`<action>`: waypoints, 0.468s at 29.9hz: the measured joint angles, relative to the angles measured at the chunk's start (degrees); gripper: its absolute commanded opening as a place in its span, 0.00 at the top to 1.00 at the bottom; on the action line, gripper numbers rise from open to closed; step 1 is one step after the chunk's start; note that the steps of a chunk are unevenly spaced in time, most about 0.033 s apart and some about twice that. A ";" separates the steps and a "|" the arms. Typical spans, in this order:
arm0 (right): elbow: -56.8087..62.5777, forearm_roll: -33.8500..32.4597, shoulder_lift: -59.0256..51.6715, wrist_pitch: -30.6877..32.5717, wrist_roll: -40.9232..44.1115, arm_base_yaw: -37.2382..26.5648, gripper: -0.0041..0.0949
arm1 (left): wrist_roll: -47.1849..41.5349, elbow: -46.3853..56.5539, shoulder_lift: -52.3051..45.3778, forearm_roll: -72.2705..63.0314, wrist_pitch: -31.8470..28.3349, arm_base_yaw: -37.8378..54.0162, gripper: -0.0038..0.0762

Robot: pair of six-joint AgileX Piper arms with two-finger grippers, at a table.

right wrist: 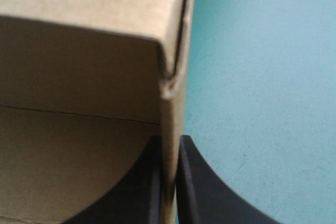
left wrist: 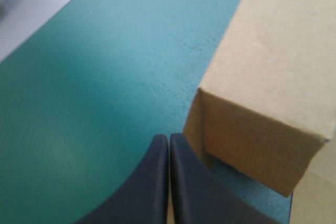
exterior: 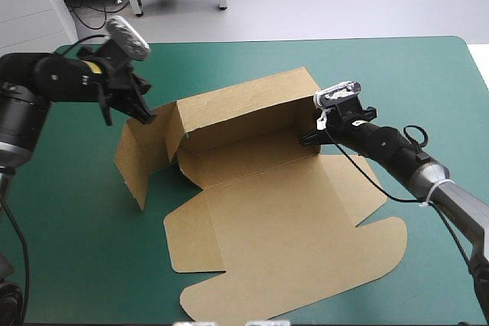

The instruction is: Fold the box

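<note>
The brown box (exterior: 267,204) lies partly formed at the table's middle: its rear wall stands up, a left end panel (exterior: 141,154) is raised, and the lid lies flat toward the front. My left gripper (exterior: 145,112) hovers at the upper corner of that left panel. In the left wrist view its gripper (left wrist: 169,139) is shut with nothing seen between the fingers, and the box (left wrist: 262,103) corner sits just beside the tips. My right gripper (exterior: 307,137) is at the box's right end; its wrist view shows the gripper (right wrist: 170,142) shut on the upright box (right wrist: 79,77) wall edge.
The teal-green cover (exterior: 69,250) shows bare to the left, the right and behind the box. The flat lid's rounded tabs (exterior: 229,299) reach close to the table's front edge.
</note>
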 measured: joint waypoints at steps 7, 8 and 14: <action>0.00 0.20 0.00 0.04 0.00 0.00 0.98 | -5.35 7.98 0.89 -18.28 1.50 23.66 0.99; 0.00 0.24 0.00 0.04 0.00 0.00 0.98 | -5.27 10.34 0.89 -19.76 1.50 26.72 0.99; -0.02 0.30 0.07 0.11 0.00 0.00 0.98 | -1.30 25.10 1.06 -27.73 -0.54 36.12 0.99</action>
